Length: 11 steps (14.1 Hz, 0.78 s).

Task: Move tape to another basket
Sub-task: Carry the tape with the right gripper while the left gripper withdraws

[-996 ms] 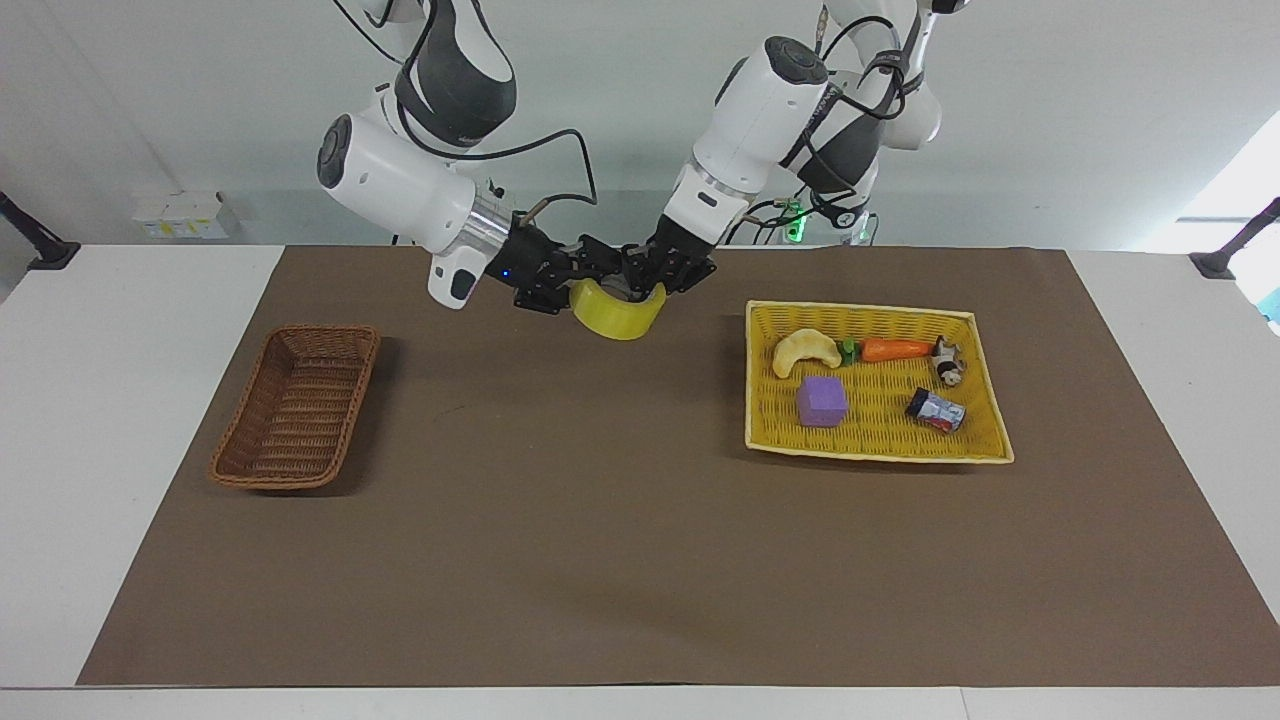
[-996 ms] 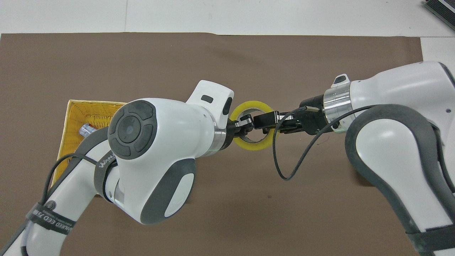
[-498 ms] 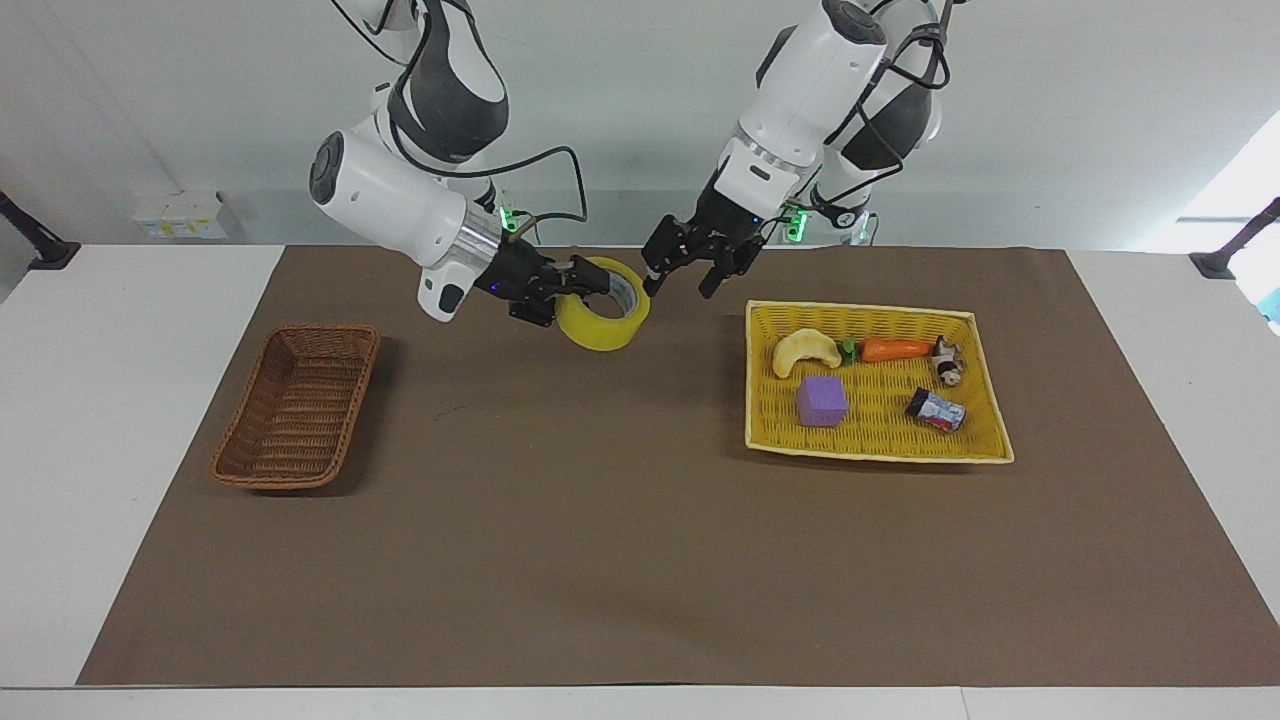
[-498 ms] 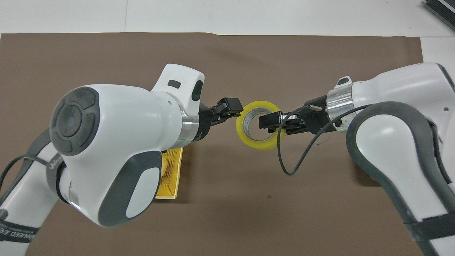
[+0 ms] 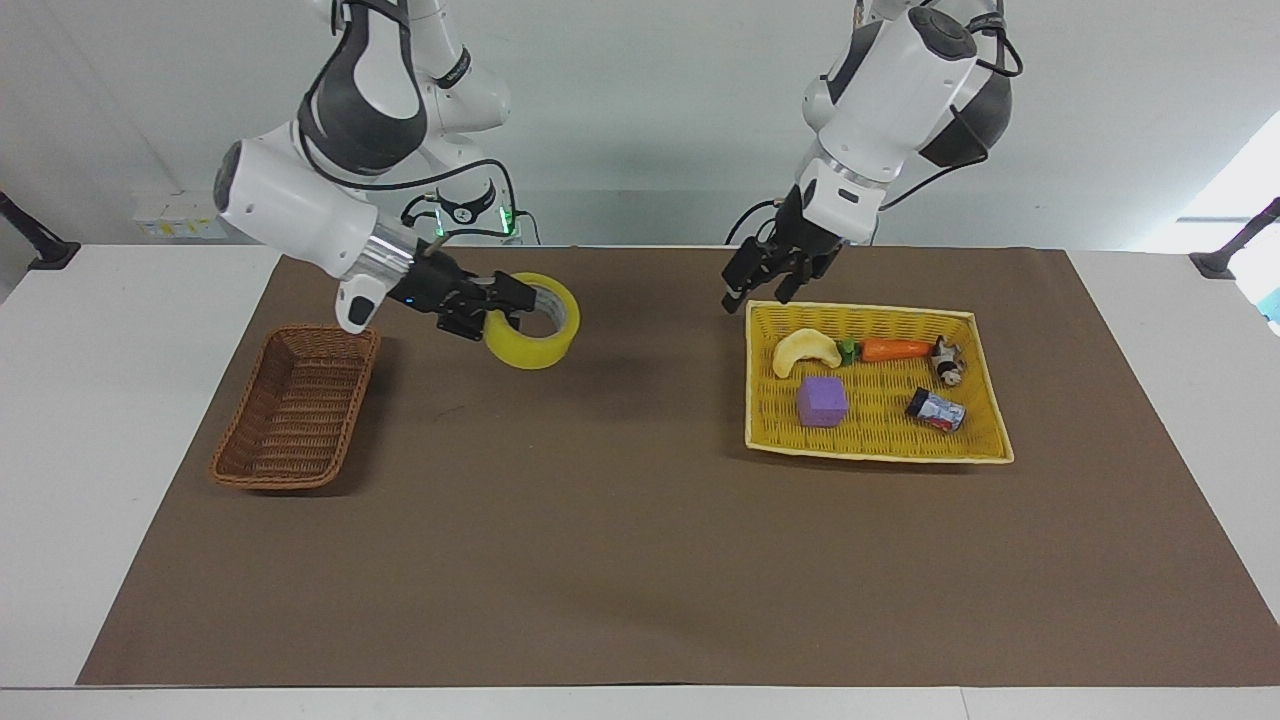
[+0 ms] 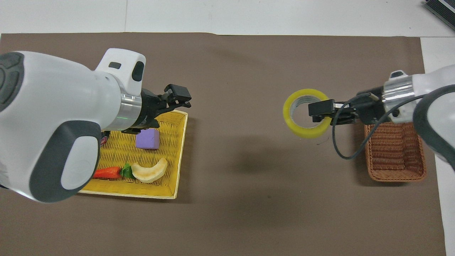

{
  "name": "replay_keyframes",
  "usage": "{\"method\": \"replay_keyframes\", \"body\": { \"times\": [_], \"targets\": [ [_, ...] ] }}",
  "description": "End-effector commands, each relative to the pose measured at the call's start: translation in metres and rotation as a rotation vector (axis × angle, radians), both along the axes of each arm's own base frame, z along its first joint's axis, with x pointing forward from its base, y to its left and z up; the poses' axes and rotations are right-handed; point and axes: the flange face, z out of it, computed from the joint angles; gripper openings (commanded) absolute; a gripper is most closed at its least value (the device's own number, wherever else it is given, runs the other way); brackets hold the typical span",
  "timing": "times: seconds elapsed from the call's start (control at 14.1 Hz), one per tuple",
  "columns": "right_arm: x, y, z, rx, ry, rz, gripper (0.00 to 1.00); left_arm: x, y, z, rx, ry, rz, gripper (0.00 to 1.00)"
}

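The tape is a yellowish roll held in the air by my right gripper, which is shut on its rim with one finger through the core. It hangs over the brown mat, a short way from the dark brown wicker basket at the right arm's end of the table. In the overhead view the tape, the right gripper and the basket show the same. My left gripper is open and empty over the yellow tray's inner edge, also seen in the overhead view.
The yellow woven tray at the left arm's end holds a purple cube, a banana, a carrot, a small figure and a small can. A brown mat covers the table.
The left gripper let go of the tape and drew back to the yellow tray. The right gripper carried the tape away from the table's middle toward the wicker basket.
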Motion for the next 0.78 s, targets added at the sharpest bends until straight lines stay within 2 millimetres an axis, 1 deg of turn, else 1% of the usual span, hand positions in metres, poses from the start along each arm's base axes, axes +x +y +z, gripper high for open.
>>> {"method": "replay_keyframes", "body": {
  "times": [0.0, 0.07, 0.14, 0.21, 0.28, 0.36, 0.5, 0.57, 0.64, 0.71],
  "targets": [
    [-0.008, -0.076, 0.003, -0.063, -0.061, 0.026, 0.0, 0.019, 0.055, -0.003, 0.047, -0.037, -0.09, 1.0],
    [-0.011, -0.104, 0.001, -0.087, -0.084, 0.034, 0.0, 0.027, 0.079, -0.005, 0.061, -0.056, -0.119, 1.0],
    [-0.015, -0.129, -0.003, -0.097, -0.098, 0.026, 0.0, 0.033, 0.096, -0.006, 0.094, -0.081, -0.163, 1.0],
    [-0.016, -0.149, -0.012, -0.109, -0.108, 0.03, 0.0, 0.035, 0.107, -0.006, 0.159, -0.108, -0.236, 1.0],
    [-0.018, -0.167, -0.014, -0.145, -0.123, 0.029, 0.0, 0.037, 0.121, -0.008, 0.202, -0.115, -0.285, 1.0],
    [-0.02, -0.176, -0.017, -0.165, -0.116, 0.028, 0.0, 0.039, 0.137, -0.009, 0.217, -0.112, -0.311, 1.0],
    [-0.026, -0.207, -0.032, -0.169, -0.102, -0.001, 0.0, 0.037, 0.164, -0.006, 0.233, -0.108, -0.393, 1.0],
    [-0.028, -0.225, -0.046, -0.163, -0.106, 0.009, 0.0, 0.033, 0.177, -0.006, 0.244, -0.073, -0.427, 1.0],
    [-0.032, -0.243, -0.061, -0.159, -0.114, 0.023, 0.0, 0.026, 0.181, 0.004, 0.277, -0.045, -0.451, 1.0],
    [-0.032, -0.255, -0.074, -0.161, -0.113, 0.019, 0.0, 0.02, 0.183, 0.01, 0.293, -0.003, -0.464, 1.0]
  ]
}}
